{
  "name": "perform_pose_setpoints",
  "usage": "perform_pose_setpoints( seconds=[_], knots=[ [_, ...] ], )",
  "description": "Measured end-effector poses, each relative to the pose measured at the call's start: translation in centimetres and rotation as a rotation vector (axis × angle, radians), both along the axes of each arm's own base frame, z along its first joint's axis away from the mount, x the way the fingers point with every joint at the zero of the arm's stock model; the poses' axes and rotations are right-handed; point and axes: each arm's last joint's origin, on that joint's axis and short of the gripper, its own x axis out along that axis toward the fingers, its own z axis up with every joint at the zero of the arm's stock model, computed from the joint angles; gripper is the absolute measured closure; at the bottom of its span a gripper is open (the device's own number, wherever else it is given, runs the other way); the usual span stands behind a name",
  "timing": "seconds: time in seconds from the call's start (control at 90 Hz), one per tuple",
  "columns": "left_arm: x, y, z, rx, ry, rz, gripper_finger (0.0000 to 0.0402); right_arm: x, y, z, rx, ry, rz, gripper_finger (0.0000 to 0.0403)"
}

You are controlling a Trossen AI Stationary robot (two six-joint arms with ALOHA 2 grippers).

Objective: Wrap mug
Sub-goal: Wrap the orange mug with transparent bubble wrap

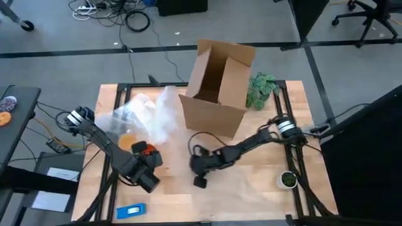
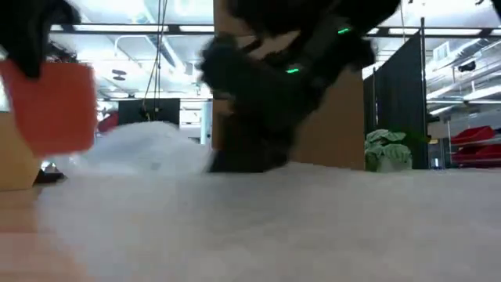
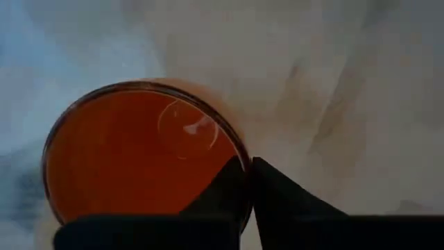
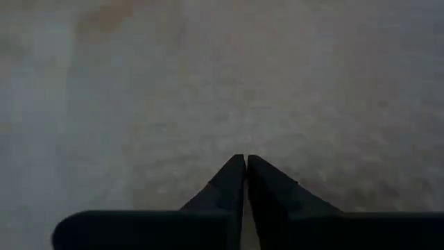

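While both arms reached over the wooden bench point(image 1: 264, 182), one orange mug point(image 1: 130, 142) was held up off it at the left, its rim pinched between the closed fingers of the left pincer point(image 1: 142, 150). The left wrist view looked straight down into the mug's point(image 3: 135, 156) round mouth, with one dark fingertip point(image 3: 225, 184) inside the rim and the other just outside it. Pale wrapping sheet lay under the mug, and a crumpled heap of clear plastic wrap point(image 1: 147, 113) rose just behind it. One small blue object point(image 1: 132, 211) lay near the bench's front edge, well apart from the mug. At the middle, the right pincer point(image 1: 200, 169) pressed down on the sheet, its fingers point(image 4: 239, 184) closed together with nothing between them. In the low view that dark arm blocked most of the cardboard box point(image 2: 344, 117). One open cardboard box point(image 1: 217, 85) stood behind the pincer, flaps raised. One green leafy plant point(image 1: 260, 90) stood just beside the box to the right. One small dark green round object with a white rim point(image 1: 287, 179) rested near the right edge.
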Motion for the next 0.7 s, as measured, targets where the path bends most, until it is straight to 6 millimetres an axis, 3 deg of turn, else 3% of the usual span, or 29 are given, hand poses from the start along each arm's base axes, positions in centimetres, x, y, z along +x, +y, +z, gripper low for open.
perform_pose_setpoints(
  seconds=[0.111,0.244,0.467,0.6,0.7],
  knots=[
    [0.9,-0.3,0.6,0.023,-0.122,-0.034,0.04,1.6,1.0,0.7,0.059,0.003,0.15,0.0403],
    [2.5,-1.0,-1.2,-0.047,-0.242,-0.089,0.0401,1.1,1.8,2.4,0.003,0.053,0.159,0.0403],
    [2.9,-0.7,-4.8,-0.117,-0.265,-0.09,0.0401,-2.8,4.2,7.4,-0.084,0.142,0.144,0.0403],
    [2.6,-0.4,-7.0,-0.157,-0.282,-0.051,0.0401,-5.4,5.4,9.0,-0.117,0.232,0.079,0.0403],
    [1.9,0.0,-7.7,-0.155,-0.223,-0.004,0.0401,-7.0,6.5,8.7,-0.086,0.34,0.031,0.0403]
  ],
)
